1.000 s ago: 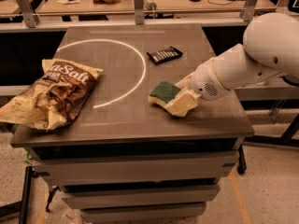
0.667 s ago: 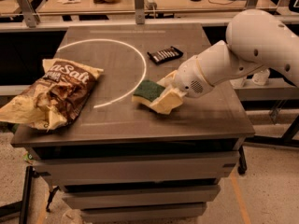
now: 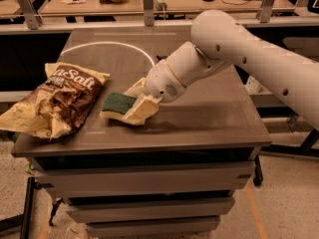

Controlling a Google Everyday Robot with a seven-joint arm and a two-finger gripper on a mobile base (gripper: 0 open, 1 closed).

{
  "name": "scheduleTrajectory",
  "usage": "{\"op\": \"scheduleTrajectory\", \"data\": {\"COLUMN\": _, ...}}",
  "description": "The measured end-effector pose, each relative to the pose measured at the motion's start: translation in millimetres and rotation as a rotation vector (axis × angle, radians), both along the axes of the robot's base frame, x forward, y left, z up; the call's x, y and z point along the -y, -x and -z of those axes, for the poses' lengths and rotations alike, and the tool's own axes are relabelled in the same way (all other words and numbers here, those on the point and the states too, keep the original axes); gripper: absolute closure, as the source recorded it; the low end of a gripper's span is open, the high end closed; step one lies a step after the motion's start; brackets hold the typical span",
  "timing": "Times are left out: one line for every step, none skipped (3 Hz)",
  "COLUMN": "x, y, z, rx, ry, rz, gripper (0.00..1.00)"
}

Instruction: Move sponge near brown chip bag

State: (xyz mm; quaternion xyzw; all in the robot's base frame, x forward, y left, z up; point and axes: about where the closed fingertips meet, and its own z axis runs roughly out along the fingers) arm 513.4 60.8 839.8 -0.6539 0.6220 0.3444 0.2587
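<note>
While you look down on the dark table (image 3: 214,118), the robot's white arm (image 3: 249,49) reaches in from the right of the view. Its gripper (image 3: 135,106) sits low over the middle-left of the surface. The two pale fingers are closed on the sponge (image 3: 116,102), pinching the foam from either side, and they hold nothing else. The sponge is tilted a little, green scouring face up. It sits just beside the right edge of the brown chip bag (image 3: 62,101), with a narrow strip of tabletop between them. You cannot tell whether its underside touches the table.

Expect the sponge to be very light, soft and squashy. The foam probably gives under the pinch, so it may bulge or twist rather than slip. Its porous sides should grip well, so across the pale foam is the sensible place to hold it. The bag is crinkled foil and would likely shift if nudged.

White lettering on the bag reads "Salt", with an "a" just before it. The smaller print beneath is unreadable. The sponge shows no marking.
</note>
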Motion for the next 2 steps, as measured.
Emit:
{"op": "scheduleTrajectory", "data": {"x": -37.3, "y": -1.4, "z": -6.8, "rx": 0.003, "ry": -0.034, "rz": -0.091, "gripper": 1.00}}
{"op": "scheduleTrajectory", "data": {"x": -61.8, "y": -2.3, "z": -3.6, "rx": -0.010, "ry": -0.005, "rz": -0.133, "gripper": 1.00}}
